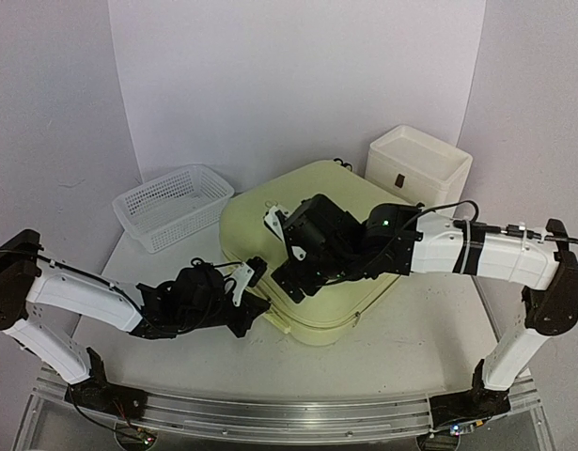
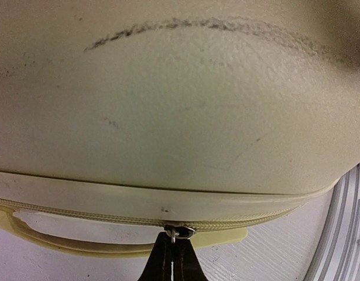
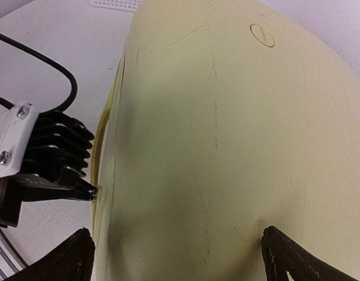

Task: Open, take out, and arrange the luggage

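Observation:
The luggage (image 1: pixel 350 301) is a pale yellow-green hard-shell suitcase lying flat in the middle of the table, its lid down. My left gripper (image 1: pixel 264 308) is at its front left edge. In the left wrist view this gripper (image 2: pixel 171 257) is shut on the small metal zipper pull (image 2: pixel 176 232) on the zip line under the shell (image 2: pixel 180 117). My right gripper (image 1: pixel 290 278) hovers low over the lid. It is open wide (image 3: pixel 180 263), with its fingertips (image 3: pixel 71 260) spread over the scuffed lid (image 3: pixel 226 129) and nothing between them. The left gripper's tip (image 3: pixel 89 192) shows at the lid's edge.
A white mesh basket (image 1: pixel 171 205) stands at the back left, close to the suitcase's corner. A white drawer box (image 1: pixel 418 164) stands at the back right, behind the suitcase. A metal rail (image 1: pixel 270 413) runs along the table's near edge.

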